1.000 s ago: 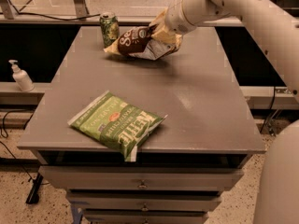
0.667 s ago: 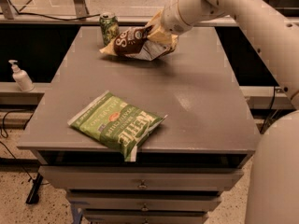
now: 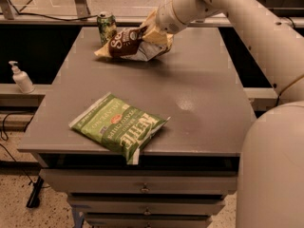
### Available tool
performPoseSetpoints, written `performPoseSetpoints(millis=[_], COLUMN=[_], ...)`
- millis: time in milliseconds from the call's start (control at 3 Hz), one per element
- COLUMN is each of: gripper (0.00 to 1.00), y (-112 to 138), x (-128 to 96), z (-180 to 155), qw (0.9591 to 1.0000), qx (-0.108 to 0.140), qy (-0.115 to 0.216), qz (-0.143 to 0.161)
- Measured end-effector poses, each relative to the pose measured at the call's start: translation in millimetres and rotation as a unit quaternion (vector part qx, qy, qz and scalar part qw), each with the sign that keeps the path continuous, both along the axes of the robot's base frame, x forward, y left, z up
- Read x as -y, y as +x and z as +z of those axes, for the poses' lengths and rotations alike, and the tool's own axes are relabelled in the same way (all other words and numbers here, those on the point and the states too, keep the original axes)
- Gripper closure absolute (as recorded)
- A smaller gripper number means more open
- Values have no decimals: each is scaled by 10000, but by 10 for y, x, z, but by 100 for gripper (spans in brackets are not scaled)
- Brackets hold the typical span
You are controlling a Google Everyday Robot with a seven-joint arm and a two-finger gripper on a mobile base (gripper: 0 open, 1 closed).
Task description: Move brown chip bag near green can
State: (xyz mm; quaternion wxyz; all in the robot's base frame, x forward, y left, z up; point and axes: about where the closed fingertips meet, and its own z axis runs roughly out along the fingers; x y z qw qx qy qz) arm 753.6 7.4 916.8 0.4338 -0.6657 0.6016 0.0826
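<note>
The brown chip bag (image 3: 127,41), dark brown and cream-yellow, is at the far left part of the grey table (image 3: 199,84), tilted, its left end close to the green can (image 3: 106,26). The can stands upright at the table's far left edge. My gripper (image 3: 156,31) reaches in from the upper right and is opening at the right end of the bag. The bag and the arm's wrist mostly hide the fingers.
A larger flat green chip bag (image 3: 119,127) lies near the table's front edge, one corner overhanging it. A white pump bottle (image 3: 21,78) stands on a lower ledge to the left. My arm (image 3: 247,23) spans the right side. Drawers sit below the tabletop.
My gripper has carried the brown chip bag a little to the left, closer to the green can. The green chip bag has not moved; the can has shifted slightly to the left.
</note>
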Motion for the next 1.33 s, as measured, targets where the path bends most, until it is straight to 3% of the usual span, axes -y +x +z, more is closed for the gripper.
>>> performPoseSetpoints(millis=[333, 667, 1000, 1333], gripper=[13, 0, 0, 0], y=[2, -5, -12, -44], x=[-50, -45, 160, 690], z=[-6, 6, 93, 268], qw=[10000, 10000, 10000, 9990], qx=[-21, -25, -3, 72], qy=[-10, -9, 29, -31], qz=[52, 74, -56, -446])
